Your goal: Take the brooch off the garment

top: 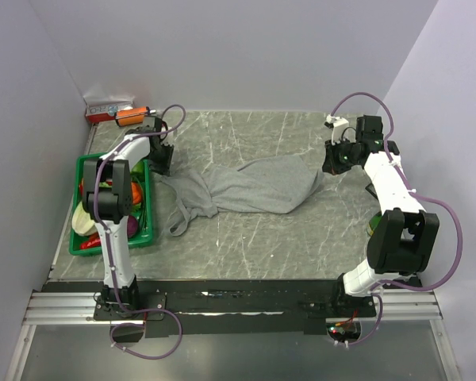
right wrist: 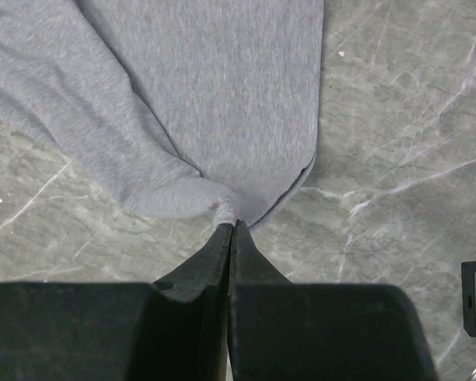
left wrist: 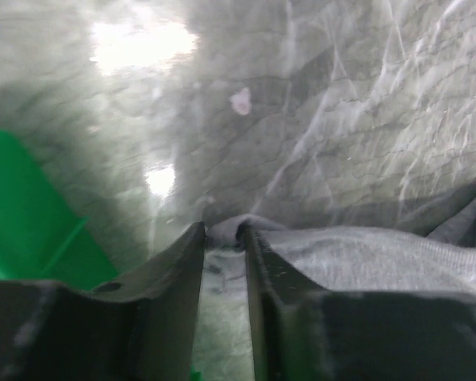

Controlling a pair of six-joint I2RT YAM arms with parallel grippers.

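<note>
**Ana:** Starting at the left, what is there?

**Ben:** The green crate [left wrist: 16, 214] stands at the table's [top: 262, 246] left edge. Just beside it, the left gripper [left wrist: 224, 238] is down at the left end of the garment [top: 258, 186]. Its fingers are narrowly apart, with a small fold of the grey cloth bunched at their tips. Whether they actually nip that fold cannot be told.

**Ana:** And the brooch?

**Ben:** It cannot be picked out on the cloth in any view. A pale round spot [left wrist: 240, 101] lies on bare table beyond the left fingers, apart from the cloth. That may be the brooch, but it is too blurred to be sure.

**Ana:** Further right?

**Ben:** The garment lies rumpled across the middle of the table. At its right end the right gripper [right wrist: 232, 225] has its fingers pressed together on a gathered corner of the fabric.

**Ana:** How would these things handle?

**Ben:** The cloth looks soft, light and limp. It will probably sag and slide unless it is pinned at both ends, so an edge or hem seems the safest place to hold it. The brooch is tiny, stiff and probably smooth. It should be taken by its rim with the fingertips alone, because a flat press from above could skid off or push it into the fabric.
</note>
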